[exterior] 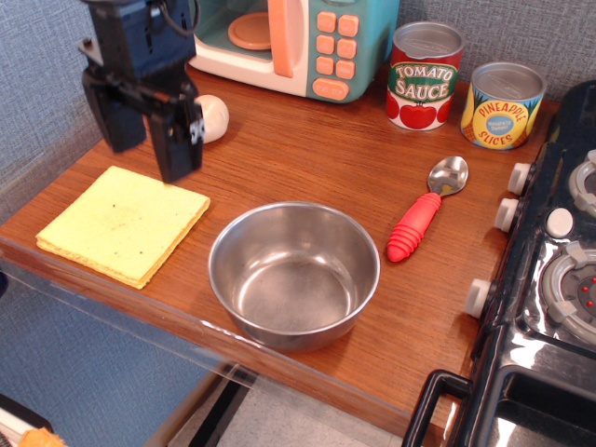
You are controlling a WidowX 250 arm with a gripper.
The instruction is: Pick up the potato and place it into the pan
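Gripper: the black gripper (149, 140) hangs near the tabletop's far-left corner, its two fingers apart with a gap between them and nothing held; the nearer finger (179, 140) is the one closer to the potato.
Potato: the pale beige potato (214, 116) lies on the tabletop near the far edge, just beside the gripper's nearer finger and partly hidden behind it; whether they touch cannot be told.
Pan: the shiny steel pan (293, 274) sits upright and empty close to the tabletop's near edge, roughly midway along it, well apart from the potato.
Sponge cloth: a flat yellow cloth (121, 223) lies at the near-left corner, just left of the pan and not touching it.
Spoon: a spoon with a red ribbed handle (424, 219) lies right of the pan, its steel bowl pointing toward the far edge.
Cans: a tomato sauce can (424, 74) and a pineapple slices can (503, 104) stand upright, side by side, at the far-right corner.
Toy microwave: a teal microwave (289, 42) with orange buttons stands along the far edge, behind the potato.
Stove: a black toy stove (559, 270) with white knobs adjoins the tabletop's right edge.
Tabletop: brown wood-grain tabletop (307, 158).
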